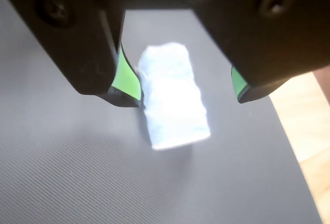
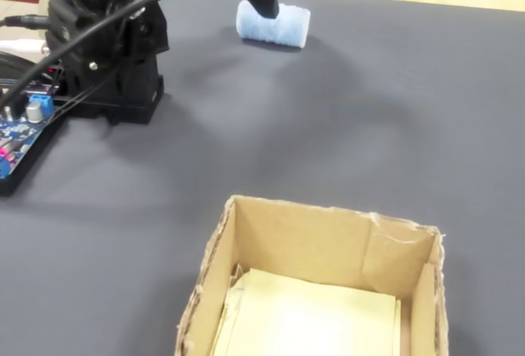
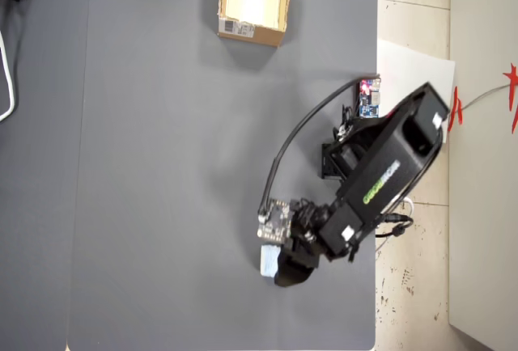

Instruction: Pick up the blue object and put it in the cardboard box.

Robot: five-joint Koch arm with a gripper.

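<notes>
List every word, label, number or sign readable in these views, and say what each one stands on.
No text can be read in any view.
White printed label on the tan cardboard box: dark marks at, too small to read.
Green strip on the black robot arm: blurred lettering.
Small blue circuit board: no legible markings.
Red marks on the white surface at the right edge: unclear.

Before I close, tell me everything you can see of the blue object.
The blue object is a small pale blue-white roll, soft and ribbed, lying on its side on the dark mat. It sits between the open claw tips; one green-padded finger is at or near its side, the other clear. It is far from the box.
</notes>
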